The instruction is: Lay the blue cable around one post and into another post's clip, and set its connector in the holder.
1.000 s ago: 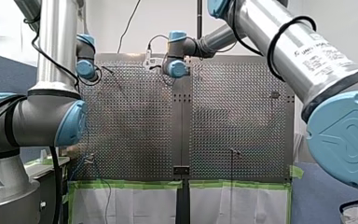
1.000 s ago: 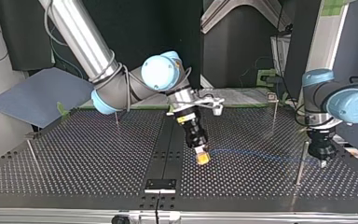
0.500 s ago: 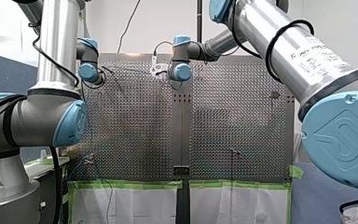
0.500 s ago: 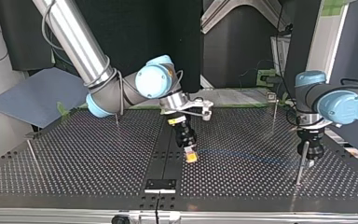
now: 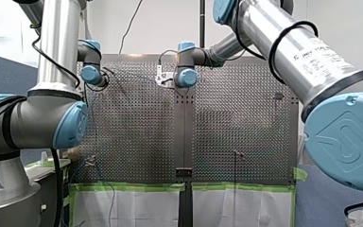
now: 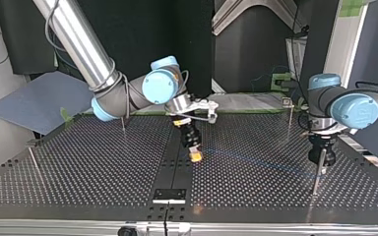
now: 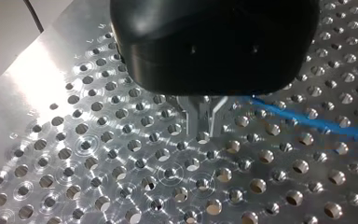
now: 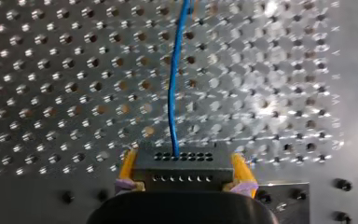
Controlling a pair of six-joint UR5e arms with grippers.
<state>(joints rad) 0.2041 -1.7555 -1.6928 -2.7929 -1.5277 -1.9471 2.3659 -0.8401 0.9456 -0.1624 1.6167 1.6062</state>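
Note:
My right gripper [image 8: 182, 186] is shut on the dark connector block [image 8: 182, 164], with a yellow pad [image 8: 128, 163] on each side of it. The blue cable [image 8: 173, 84] leaves the block and runs ahead over the perforated table. In the top view this gripper [image 6: 194, 156] hangs low over the table's black middle strip. The cable [image 6: 256, 161] stretches from there toward my left gripper [image 6: 321, 164], which hangs just behind a thin post [image 6: 316, 179]. In the left wrist view its metal fingers [image 7: 193, 116] stand slightly apart with nothing between them. The cable [image 7: 307, 122] runs off beside them.
A post with a clip on top [image 6: 288, 113] stands farther back at the top view's right. Two more thin posts [image 6: 123, 125] [image 6: 34, 162] stand at its left. A small black holder plate [image 6: 169, 194] sits on the middle strip at the near edge.
My right gripper carried the connector toward the top view's left and farther back. My left gripper shifted left, up to the thin post, and its fingers have parted.

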